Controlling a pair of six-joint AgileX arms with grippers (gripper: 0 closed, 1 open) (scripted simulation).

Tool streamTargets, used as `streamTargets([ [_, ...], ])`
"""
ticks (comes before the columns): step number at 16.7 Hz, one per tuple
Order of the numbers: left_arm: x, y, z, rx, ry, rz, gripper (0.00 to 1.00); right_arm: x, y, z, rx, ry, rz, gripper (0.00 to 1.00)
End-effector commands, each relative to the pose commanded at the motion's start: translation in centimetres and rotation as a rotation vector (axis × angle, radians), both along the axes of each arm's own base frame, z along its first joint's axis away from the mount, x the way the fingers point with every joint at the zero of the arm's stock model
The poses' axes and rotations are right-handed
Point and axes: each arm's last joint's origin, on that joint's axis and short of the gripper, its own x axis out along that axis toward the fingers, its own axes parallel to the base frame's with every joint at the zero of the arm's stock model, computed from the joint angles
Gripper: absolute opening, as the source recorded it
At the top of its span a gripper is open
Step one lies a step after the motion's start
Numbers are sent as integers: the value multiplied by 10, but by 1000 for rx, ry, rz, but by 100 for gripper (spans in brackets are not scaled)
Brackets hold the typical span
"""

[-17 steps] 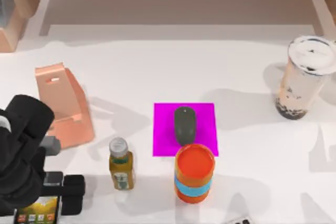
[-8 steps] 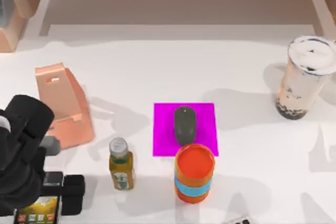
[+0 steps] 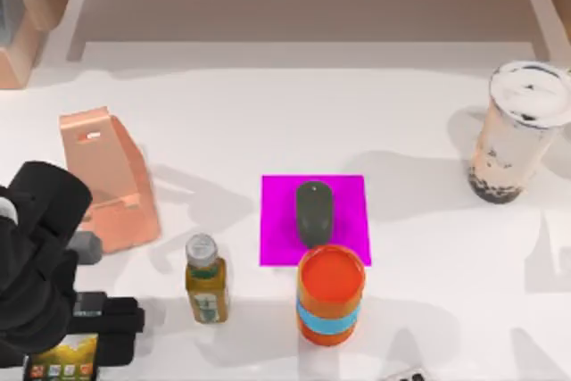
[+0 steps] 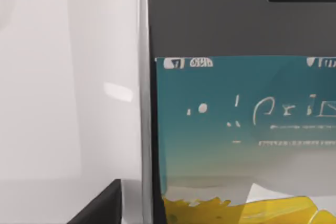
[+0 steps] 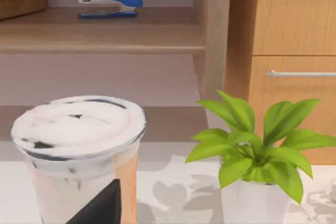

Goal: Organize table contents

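Dark grey mouse (image 3: 313, 211) on magenta mat (image 3: 313, 219); orange can (image 3: 330, 296) with blue band; salmon stand (image 3: 109, 179).

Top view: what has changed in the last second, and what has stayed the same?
The left end effector, at the table's front left corner over the smartphone, has closed: its right-hand finger slid leftward toward the phone. The phone itself has not visibly moved. The computer mouse, milk-tea cup, amber bottle and orange can stayed where they were.
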Motion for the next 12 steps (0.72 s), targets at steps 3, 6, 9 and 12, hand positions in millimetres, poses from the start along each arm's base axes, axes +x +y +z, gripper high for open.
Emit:
streamTargets([
  [3,0,0,0,0,0,0,0,0,0,0,0,0,0,100],
  [6,3,-2,15,-15,-29,-2,0,0,0,0,0,0,0,100],
  [9,1,-1,28,-7,-5,-3,0,0,0,0,0,0,0,100],
  [12,2,-1,40,-11,-19,-3,0,0,0,0,0,0,0,100],
])
